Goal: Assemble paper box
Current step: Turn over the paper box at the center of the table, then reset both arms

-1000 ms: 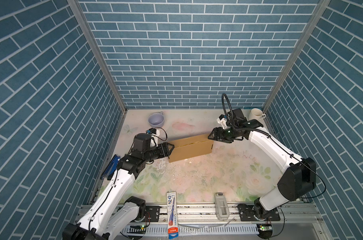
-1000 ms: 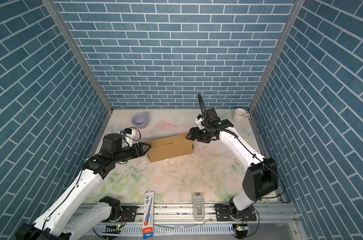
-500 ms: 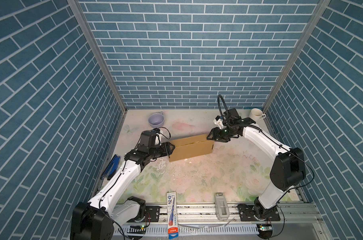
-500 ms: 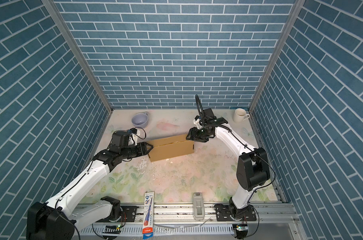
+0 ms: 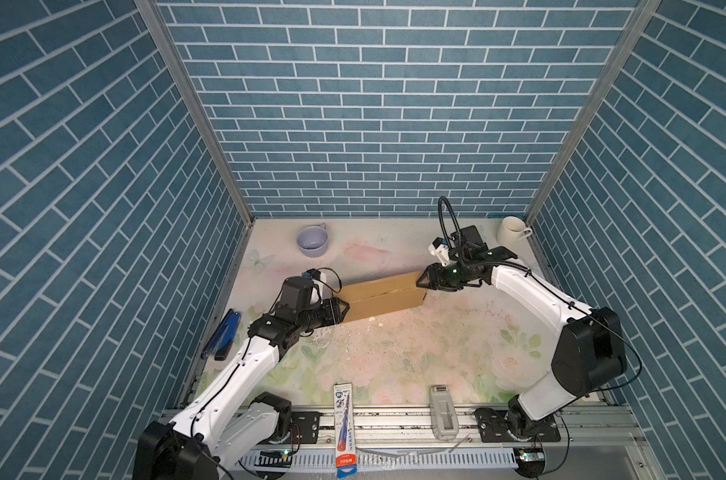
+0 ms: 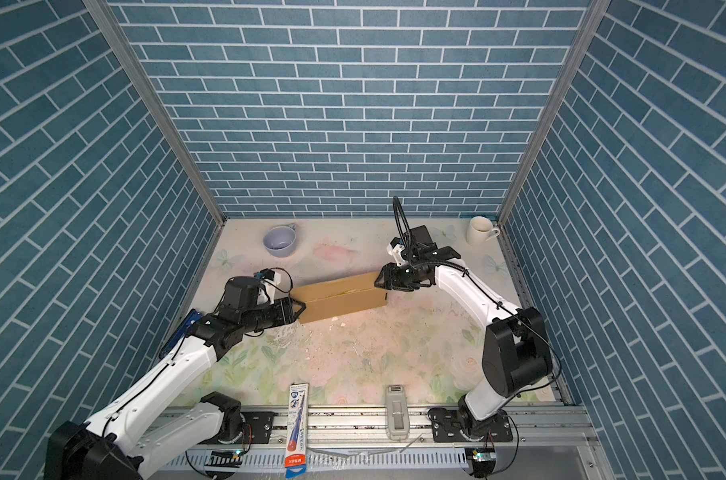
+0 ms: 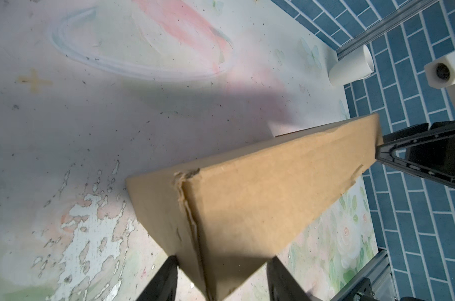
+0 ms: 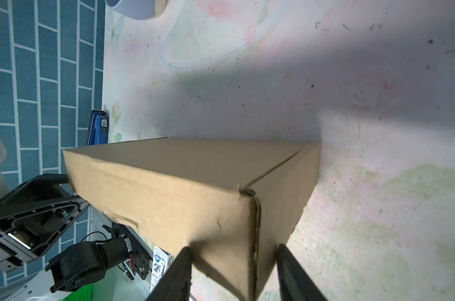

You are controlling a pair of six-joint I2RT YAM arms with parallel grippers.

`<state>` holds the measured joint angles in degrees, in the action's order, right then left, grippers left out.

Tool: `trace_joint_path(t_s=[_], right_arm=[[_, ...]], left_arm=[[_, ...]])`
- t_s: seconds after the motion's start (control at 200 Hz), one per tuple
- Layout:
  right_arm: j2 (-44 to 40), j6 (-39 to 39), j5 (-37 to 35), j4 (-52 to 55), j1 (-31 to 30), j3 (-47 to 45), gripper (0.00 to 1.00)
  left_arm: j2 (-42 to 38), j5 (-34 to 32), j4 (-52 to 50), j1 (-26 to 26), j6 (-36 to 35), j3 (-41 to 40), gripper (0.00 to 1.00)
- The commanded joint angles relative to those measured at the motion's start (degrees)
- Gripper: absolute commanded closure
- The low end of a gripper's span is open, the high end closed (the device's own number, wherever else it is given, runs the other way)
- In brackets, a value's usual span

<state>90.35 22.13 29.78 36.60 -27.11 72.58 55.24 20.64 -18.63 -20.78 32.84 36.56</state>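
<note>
The paper box (image 5: 382,293) (image 6: 340,297) is a closed brown cardboard box lying long-ways across the middle of the floral table. My left gripper (image 5: 344,309) (image 6: 301,309) is at its left end. In the left wrist view the end of the paper box (image 7: 260,198) sits between both black fingers, touching each, so the left gripper (image 7: 222,259) is shut on it. My right gripper (image 5: 419,282) (image 6: 377,282) is at the right end. In the right wrist view the paper box (image 8: 182,187) fills the right gripper (image 8: 233,247) the same way.
A lavender cup (image 5: 311,242) stands at the back left and a white mug (image 5: 513,230) in the back right corner. A blue stapler-like item (image 5: 224,334) lies by the left wall. A pencil packet (image 5: 344,419) and a grey device (image 5: 442,409) rest on the front rail.
Both grippers have narrowed onto the ends of the paper box. The right arm has stayed close to the box. The box has stayed where it was.
</note>
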Motion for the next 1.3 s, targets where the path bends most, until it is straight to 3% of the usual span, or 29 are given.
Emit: trace_joint_path(t_s=[0.0, 0.405, 0.665, 0.715, 0.94, 1.015, 1.06, 1.14, 1.295], right_arm=[[-3.18, -1.01, -0.15, -0.15, -1.6, -4.97, 0.48], [-12.49, 3.71, -2.42, -5.95, -2.67, -20.07, 0.47], [-9.02, 4.35, -4.35, -9.5, -2.64, -16.58, 0.45], [-10.85, 4.33, -7.03, -10.12, -2.68, -16.94, 0.43], [-27.02, 4.14, -23.11, -17.45, 1.5, -26.08, 0.23], [-32.89, 3.08, -29.25, -20.22, 3.57, -29.72, 0.17], [-35.92, 2.02, -33.87, -21.24, 4.39, -31.62, 0.07], [-39.84, 0.36, -42.28, -21.79, 5.8, -34.52, 0.01], [-45.84, -3.69, -55.64, -25.98, 6.54, -41.37, 0.01]], left_arm=[[-2.34, -0.79, 0.41, -1.54, 1.7, -2.27, 0.45], [-11.1, -6.85, -3.93, -8.24, 7.94, -9.52, 0.46], [-2.18, -8.58, -4.06, -8.23, 5.44, -5.67, 0.47], [-2.07, -9.94, -3.16, -8.22, 5.09, -5.52, 0.46], [-11.14, -24.05, -3.07, -6.67, -2.39, -3.97, 0.18], [-13.93, -28.92, -4.17, -4.8, -5.24, -3.22, 0.01], [-15.01, -31.72, -4.61, -3.45, -7.24, -2.99, 0.0], [-15.95, -38.03, -4.84, -0.87, -10.52, -3.4, 0.01], [-16.48, -50.32, 0.07, 2.96, -16.08, -7.11, 0.0]])
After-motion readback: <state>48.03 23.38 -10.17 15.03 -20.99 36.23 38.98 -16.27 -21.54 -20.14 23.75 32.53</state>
